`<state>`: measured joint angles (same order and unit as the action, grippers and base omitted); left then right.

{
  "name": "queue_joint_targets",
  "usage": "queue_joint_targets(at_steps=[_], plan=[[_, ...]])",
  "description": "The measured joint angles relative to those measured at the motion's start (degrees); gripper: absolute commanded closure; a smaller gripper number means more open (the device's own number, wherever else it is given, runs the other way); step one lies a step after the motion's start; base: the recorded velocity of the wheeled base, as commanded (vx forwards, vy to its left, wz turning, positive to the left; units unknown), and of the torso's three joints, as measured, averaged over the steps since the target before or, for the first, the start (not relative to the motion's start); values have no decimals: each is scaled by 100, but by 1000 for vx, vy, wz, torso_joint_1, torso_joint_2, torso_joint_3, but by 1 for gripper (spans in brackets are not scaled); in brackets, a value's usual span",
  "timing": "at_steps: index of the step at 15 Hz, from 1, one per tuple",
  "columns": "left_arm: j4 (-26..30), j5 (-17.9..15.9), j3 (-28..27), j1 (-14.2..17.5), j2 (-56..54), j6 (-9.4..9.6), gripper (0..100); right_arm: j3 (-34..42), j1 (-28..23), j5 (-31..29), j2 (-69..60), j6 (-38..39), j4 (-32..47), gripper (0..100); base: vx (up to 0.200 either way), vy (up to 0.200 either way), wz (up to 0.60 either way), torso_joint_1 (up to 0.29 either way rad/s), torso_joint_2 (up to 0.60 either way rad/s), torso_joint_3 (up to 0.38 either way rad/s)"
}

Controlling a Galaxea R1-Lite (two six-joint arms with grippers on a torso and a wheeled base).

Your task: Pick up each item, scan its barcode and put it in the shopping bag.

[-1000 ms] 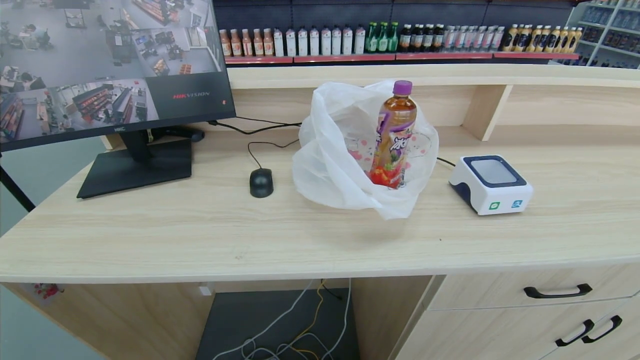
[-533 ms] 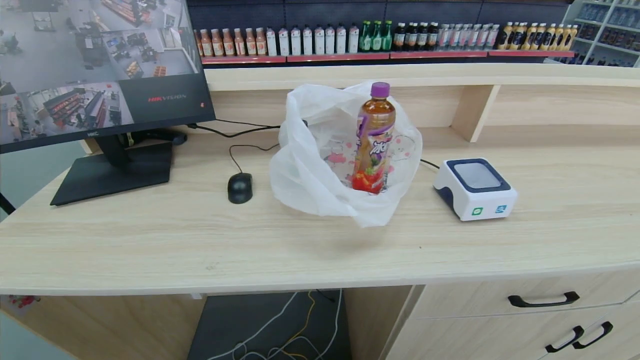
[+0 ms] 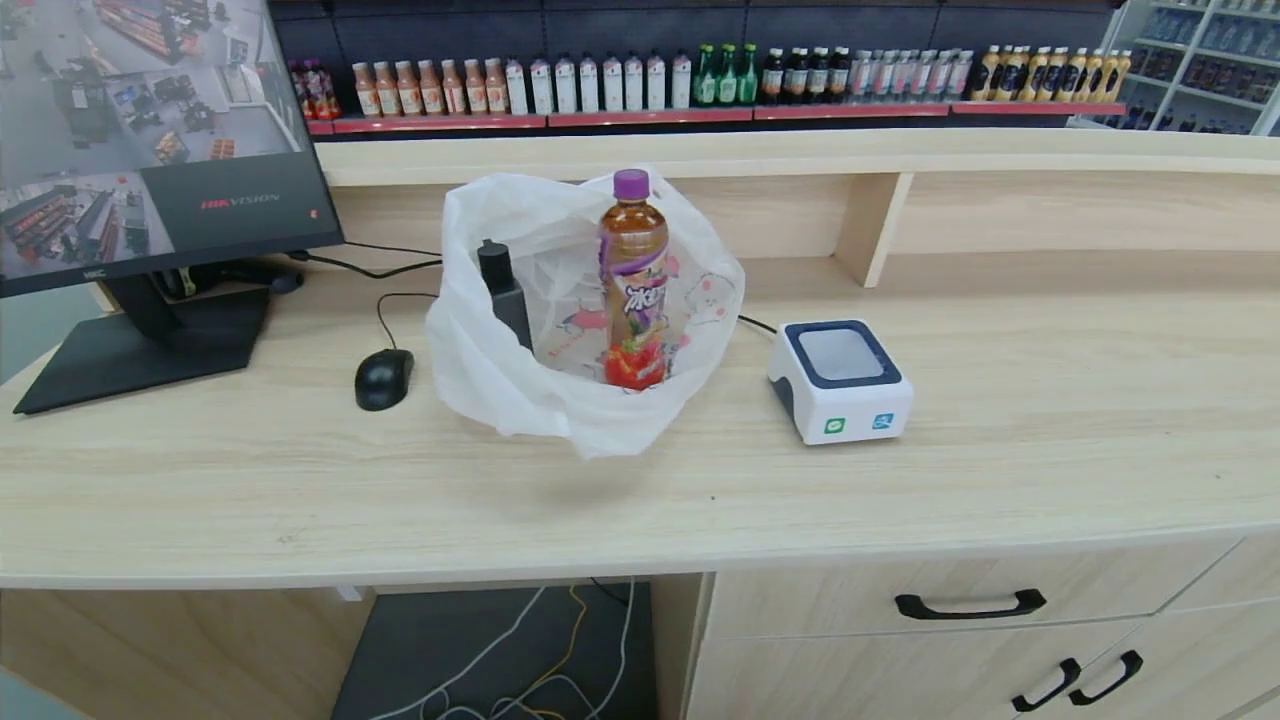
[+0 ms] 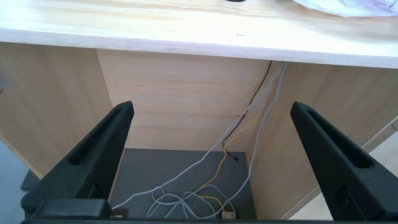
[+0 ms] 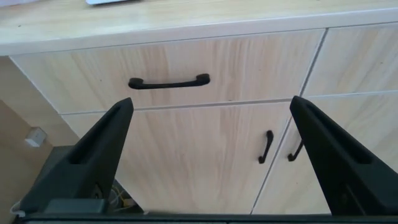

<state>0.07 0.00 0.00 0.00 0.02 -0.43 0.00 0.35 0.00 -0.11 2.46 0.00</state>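
Pale wood worktop [image 3: 900,480]: smooth, light grain, with drawers under its right half.
Left gripper [image 4: 211,109]: held low, below the worktop's front edge, facing the open recess where white and yellow cables [image 4: 249,143] hang; black jaws spread wide, nothing between them.
Right gripper [image 5: 211,102]: low before a drawer with a black bar handle [image 5: 168,82]; jaws spread wide, empty.
Shopping bag [image 3: 500,370]: thin white crumpled plastic, mouth open, standing on the worktop between mouse and scanner.
Bottle [image 3: 634,280]: upright inside the bag; amber drink, purple cap, purple-and-white label with red fruit at the foot.
Dark item [image 3: 503,290]: slim, black, leaning inside the bag's left wall; what it is cannot be told.
Scanner [image 3: 838,380]: white box, dark blue frame round a grey window, small green and blue square marks on its front; just right of the bag.
Mouse [image 3: 383,379]: black, rounded, wired, left of the bag.
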Motion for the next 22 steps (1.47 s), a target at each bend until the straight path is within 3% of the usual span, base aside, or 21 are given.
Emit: queue_joint_targets(at_steps=[3, 15, 22], plan=[[-7, 0, 0, 0, 0, 0, 0, -2, -6, 0, 0, 0, -2, 0, 0, -200, 0, 2, 1, 4], [-10, 0, 0, 0, 0, 24, 0, 0, 2, -2, 1, -44, 0, 0, -50, 0, 0, 3, 1, 0], [-7, -2, 0, 2, 0, 16, 0, 0, 5, -2, 4, -52, 0, 0, 0, -200, 0, 9, 5, 1]])
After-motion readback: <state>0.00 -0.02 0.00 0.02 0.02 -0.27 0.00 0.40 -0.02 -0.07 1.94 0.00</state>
